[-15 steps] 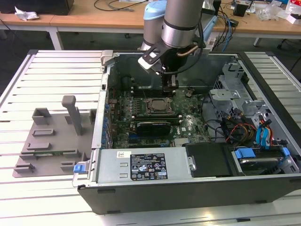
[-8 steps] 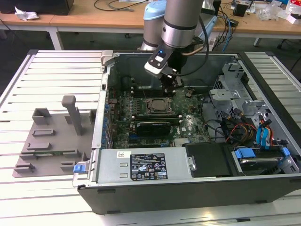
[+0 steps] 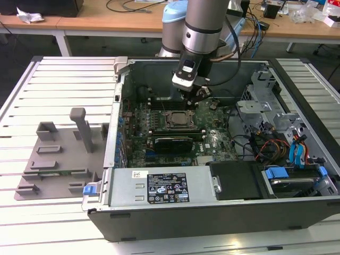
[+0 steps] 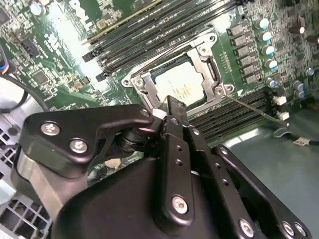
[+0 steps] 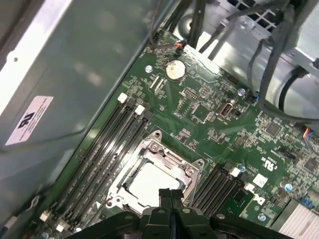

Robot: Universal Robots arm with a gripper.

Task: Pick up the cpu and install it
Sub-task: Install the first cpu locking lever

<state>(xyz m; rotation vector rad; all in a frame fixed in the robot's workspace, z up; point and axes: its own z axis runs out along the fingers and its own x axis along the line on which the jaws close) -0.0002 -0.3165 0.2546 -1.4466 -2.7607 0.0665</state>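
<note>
Cpu (image 5: 149,183) lying flat, silver top up, in its socket (image 5: 172,158), gripper (image 5: 171,195) closed and empty, hovering at the cpu's 6 o'clock edge in the first wrist view, motherboard (image 5: 209,119) around.

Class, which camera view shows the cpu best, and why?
The second wrist view: the cpu lies close and evenly lit inside its socket frame. The first wrist view shows it washed out behind the closed gripper. The exterior view shows it small on the motherboard.
</note>
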